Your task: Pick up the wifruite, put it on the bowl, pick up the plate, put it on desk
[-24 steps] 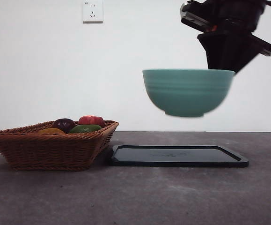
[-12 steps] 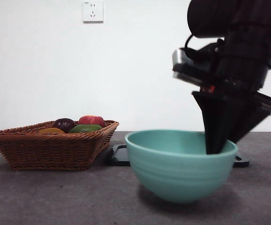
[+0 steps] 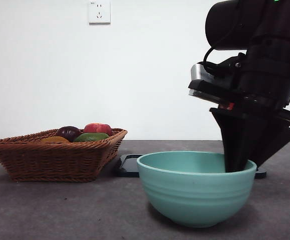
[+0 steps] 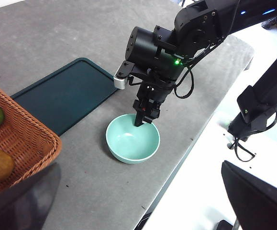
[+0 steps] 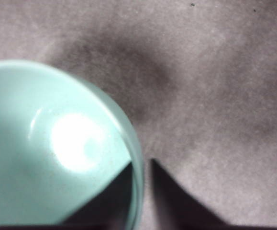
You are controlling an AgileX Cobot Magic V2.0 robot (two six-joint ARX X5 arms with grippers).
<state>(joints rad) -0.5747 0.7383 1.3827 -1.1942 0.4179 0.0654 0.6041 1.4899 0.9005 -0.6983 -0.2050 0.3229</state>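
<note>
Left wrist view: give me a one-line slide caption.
Right end effector pinches the rim of the mint-green bowl resting on the grey desk, beside a dark tray.

Front view: low, near table height, looking level across the desk (image 3: 59, 210) toward a white wall.
Left wrist view: high, looking down from afar.
Right wrist view: very close, looking straight down.
Shared: the bowl (image 3: 197, 187) (image 4: 132, 144) (image 5: 42, 158) appears in all three.

The desk (image 3: 59, 210) carries the bowl (image 3: 197, 192) under the right gripper's fingers (image 3: 237, 150), a dark tray (image 4: 64, 93) and a wicker basket (image 3: 54, 155) beyond them
</note>
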